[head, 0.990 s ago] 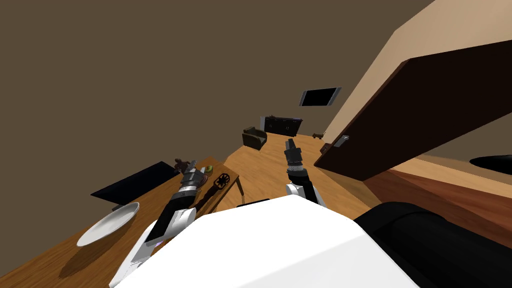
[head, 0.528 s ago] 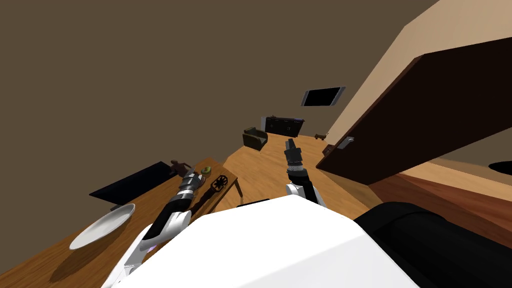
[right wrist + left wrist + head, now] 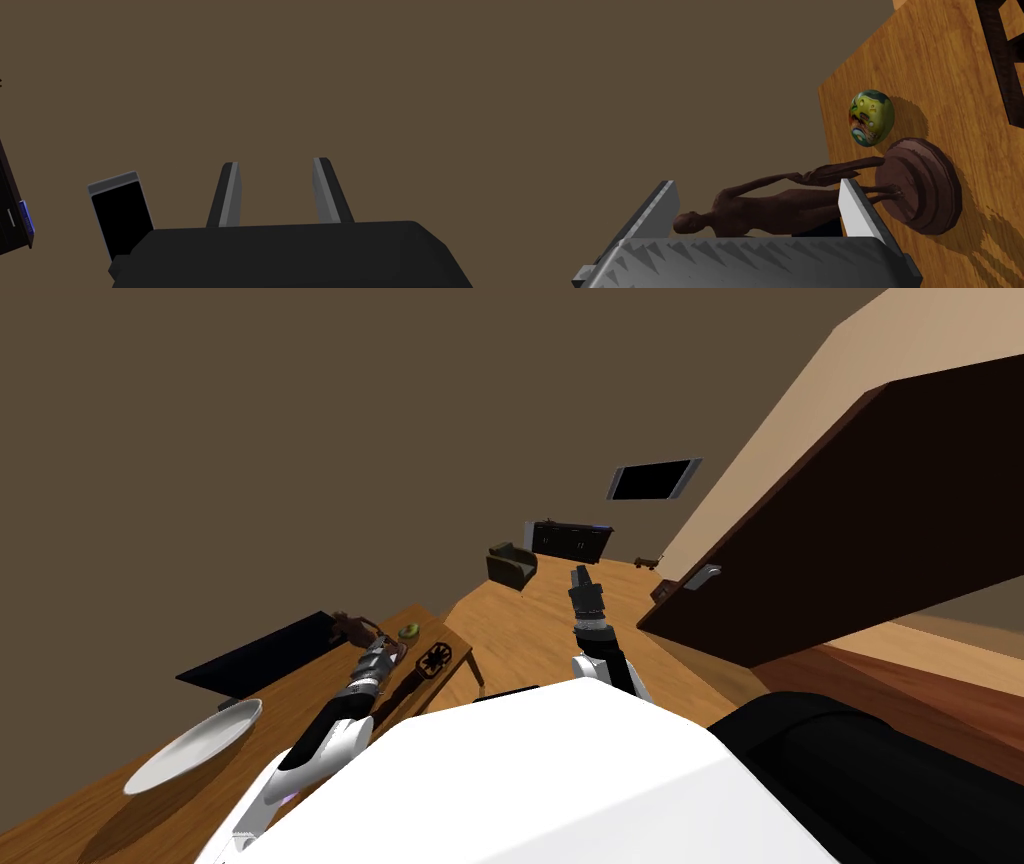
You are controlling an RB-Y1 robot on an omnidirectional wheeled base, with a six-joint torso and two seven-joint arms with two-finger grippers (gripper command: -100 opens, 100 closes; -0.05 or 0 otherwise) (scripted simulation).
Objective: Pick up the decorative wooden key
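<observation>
A white plate [image 3: 190, 750] lies nearest on the wooden surface [image 3: 285, 693], on my left side, and the left arm reaches out past it over the wood. The left tool [image 3: 381, 642] is released, its two grey fingers [image 3: 662, 202] standing well apart with nothing clamped. Just beside that arm, toward my right, the key [image 3: 425, 666] lies flat on the surface: dark brown, with a round spoked head at the far end and its shaft running back toward me. The left wrist view catches only a dark corner of it [image 3: 1004, 55], off to one side of the tool and not between the fingers. Ahead of the left tool stands a dark brown figurine [image 3: 772, 207] of a thin person on a round base; in the wrist view its body shows in the gap between the fingers, and I cannot tell whether either finger touches it. A small green painted ball [image 3: 871, 117] rests on the wood just beside the figurine's base, near the edge of the surface. A flat black panel [image 3: 262, 652] lies along the wall side of the surface. The right tool [image 3: 580, 578] is held over the wooden floor [image 3: 540, 628], away from the surface, released too, fingers [image 3: 229, 192] apart. Farther off stand an armchair [image 3: 511, 564] and a dark cabinet [image 3: 570, 539], with a black screen [image 3: 655, 478] on the wall above and a dark door [image 3: 860, 518] to my right.
</observation>
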